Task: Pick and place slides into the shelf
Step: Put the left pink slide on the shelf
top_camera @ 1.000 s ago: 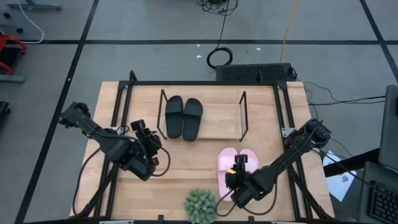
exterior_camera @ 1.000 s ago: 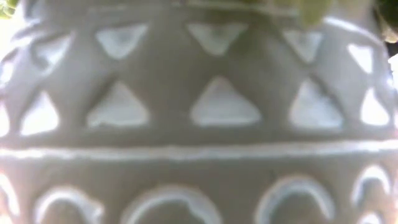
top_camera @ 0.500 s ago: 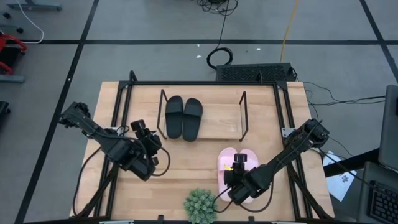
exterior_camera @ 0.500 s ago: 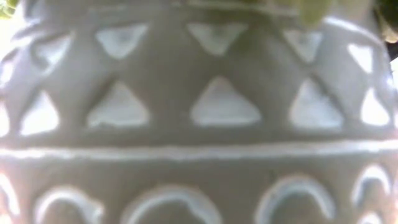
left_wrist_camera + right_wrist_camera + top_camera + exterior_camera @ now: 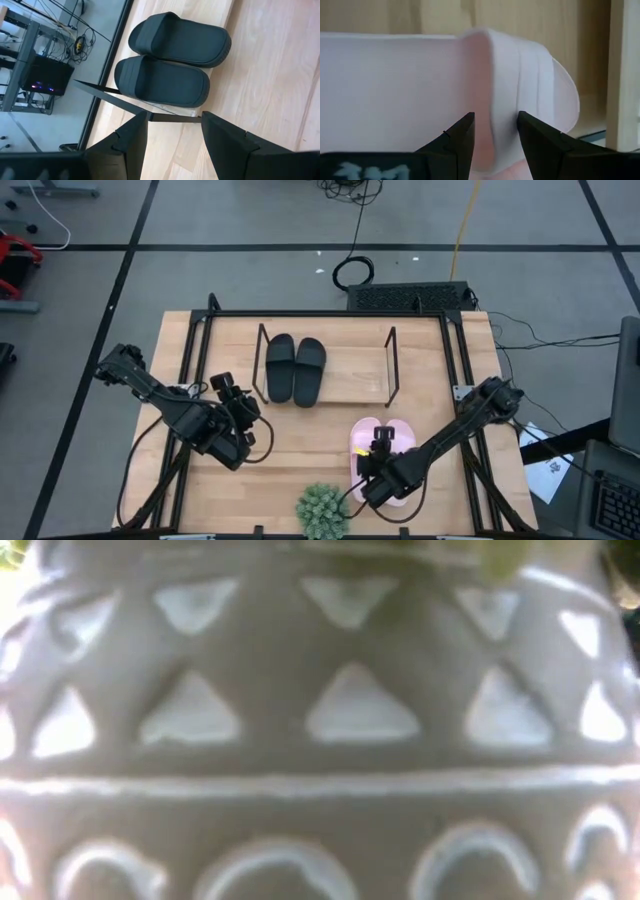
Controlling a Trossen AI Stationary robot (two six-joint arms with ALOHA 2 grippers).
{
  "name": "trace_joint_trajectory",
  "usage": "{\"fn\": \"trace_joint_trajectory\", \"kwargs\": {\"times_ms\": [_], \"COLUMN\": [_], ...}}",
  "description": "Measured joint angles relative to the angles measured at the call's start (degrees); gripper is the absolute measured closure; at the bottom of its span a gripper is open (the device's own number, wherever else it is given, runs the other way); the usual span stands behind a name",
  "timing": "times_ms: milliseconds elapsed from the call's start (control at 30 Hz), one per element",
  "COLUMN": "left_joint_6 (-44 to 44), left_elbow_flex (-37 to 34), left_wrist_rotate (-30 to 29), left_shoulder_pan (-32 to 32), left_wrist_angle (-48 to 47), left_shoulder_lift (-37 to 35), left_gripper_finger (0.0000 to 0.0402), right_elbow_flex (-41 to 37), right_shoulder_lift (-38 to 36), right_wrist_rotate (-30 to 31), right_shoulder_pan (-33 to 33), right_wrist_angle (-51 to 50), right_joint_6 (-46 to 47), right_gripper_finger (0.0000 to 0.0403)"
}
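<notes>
Right gripper over the pale pink slides, black slides on the shelf.

The right gripper (image 5: pixel 377 452) sits low over the soft pale pink pair of slides (image 5: pixel 395 442) near the front of the wooden table (image 5: pixel 300 442), its fingers (image 5: pixel 456 141) apart around the strap edge, not squeezing. The matte black pair of slides (image 5: pixel 296 368) lies side by side on the low wooden shelf with thin dark wire ends (image 5: pixel 360 380). The left gripper (image 5: pixel 226 388) waits beside the shelf, fingers apart, holding nothing. A patterned grey plant pot (image 5: pixel 320 720) fills the low view.

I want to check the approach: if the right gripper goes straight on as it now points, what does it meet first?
Most likely the strap of a pink slide: the right gripper stands open just before its edge.
</notes>
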Motion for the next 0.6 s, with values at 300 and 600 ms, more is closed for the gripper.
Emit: {"fn": "trace_joint_trajectory", "kwargs": {"times_ms": [300,600], "left_joint_6": [-0.1,-0.7], "left_elbow_flex": [0.0,0.0], "left_wrist_rotate": [0.0,0.0], "left_shoulder_pan": [0.0,0.0], "left_wrist_angle": [0.0,0.2], "left_shoulder_lift": [0.0,0.0], "left_gripper_finger": [0.0213,0.0213], "right_elbow_flex": [-0.1,-0.1], "right_shoulder_lift": [0.3,0.2], "right_wrist_rotate": [3.9,7.1], "right_shoulder_pan": [-0.4,-0.4], "right_wrist_angle": [-1.7,-1.7], "right_joint_6": [-0.1,-0.1], "right_gripper_finger": [0.0259,0.0269]}}
